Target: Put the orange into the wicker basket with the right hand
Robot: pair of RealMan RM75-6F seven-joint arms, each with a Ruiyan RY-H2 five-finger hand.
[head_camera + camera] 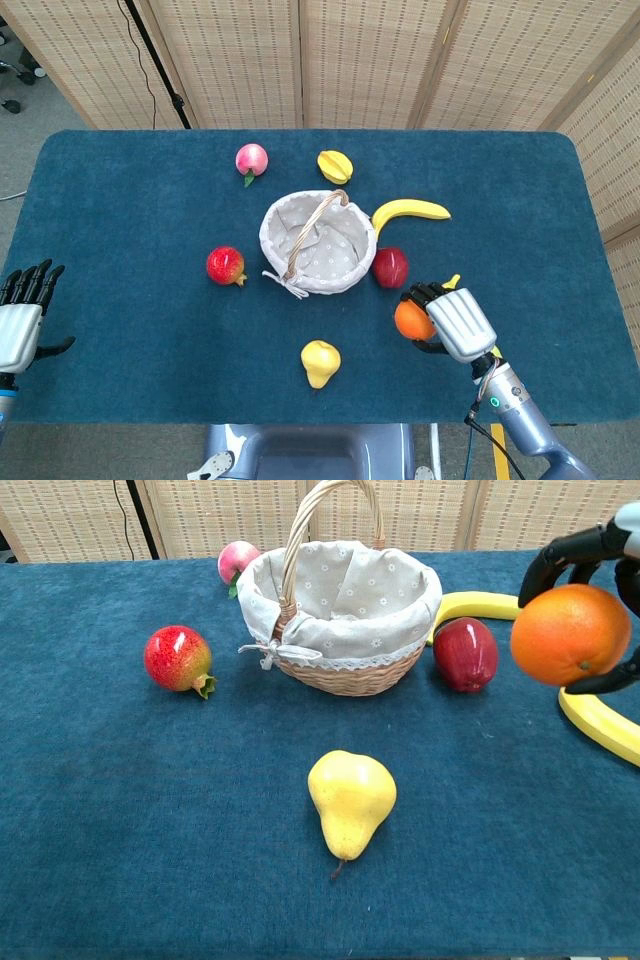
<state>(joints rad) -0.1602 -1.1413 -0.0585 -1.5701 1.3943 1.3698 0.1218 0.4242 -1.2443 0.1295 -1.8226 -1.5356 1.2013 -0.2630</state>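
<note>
My right hand [455, 323] [610, 570] grips the orange [411, 320] [569, 634] and holds it in the air, above the table and to the right of the red apple [390, 267] [464, 653]. The wicker basket [318, 243] [340, 605], lined with pale cloth and with an upright handle, stands at the table's middle, to the left of the orange and further back. My left hand [22, 315] hangs open at the table's near left edge, holding nothing.
Around the basket lie a pomegranate [226, 266] [178, 659], a peach [251, 159] [237, 560], a yellow star fruit [335, 166], a banana [409, 211] [485, 606] and a pear [320, 361] [350, 798]. A second banana [600, 725] lies under my right hand.
</note>
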